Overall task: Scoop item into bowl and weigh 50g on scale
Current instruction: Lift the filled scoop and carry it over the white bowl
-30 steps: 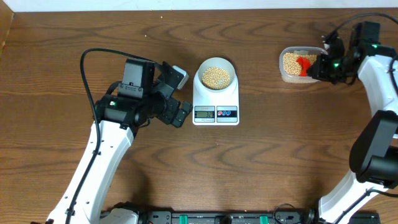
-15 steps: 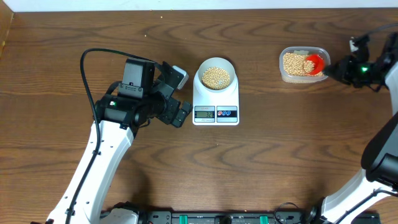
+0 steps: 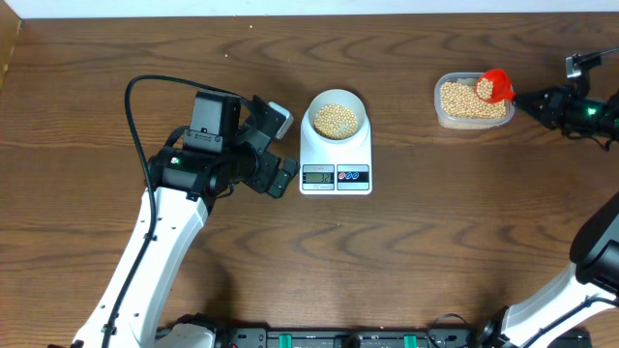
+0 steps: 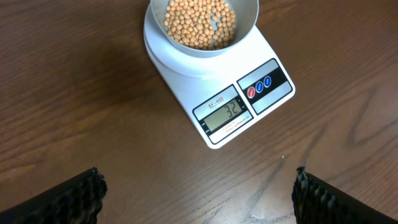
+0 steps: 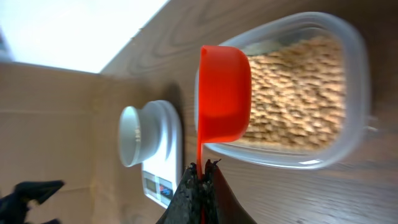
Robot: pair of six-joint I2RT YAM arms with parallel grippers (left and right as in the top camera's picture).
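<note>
The pale bowl (image 3: pixel 336 100) stands on the white scale (image 3: pixel 336 155) and holds tan beans (image 3: pixel 336 120). In the left wrist view the scale (image 4: pixel 186 81) reads 32 under the bowl (image 4: pixel 249 18). My left gripper (image 3: pixel 280 148) stands open just left of the scale, nothing between its fingers (image 4: pixel 74 199). My right gripper (image 3: pixel 527 98) is shut on the handle of a red scoop (image 3: pixel 495 85), which hangs over the right end of the clear tub (image 3: pixel 472 118) with beans in its cup. From the right wrist, the scoop (image 5: pixel 224 93) shows its back in front of the tub (image 5: pixel 354 81).
The clear tub holds many more beans (image 5: pixel 298 93) at the table's back right. My left arm (image 3: pixel 164 232) reaches in from the front left, a black cable looping above it. Bare wooden table (image 3: pixel 435 242) lies between scale and tub.
My right gripper has drawn back to the right and lifted the red scoop out of the tub's beans to its right end. The left arm, bowl and scale have not moved.
</note>
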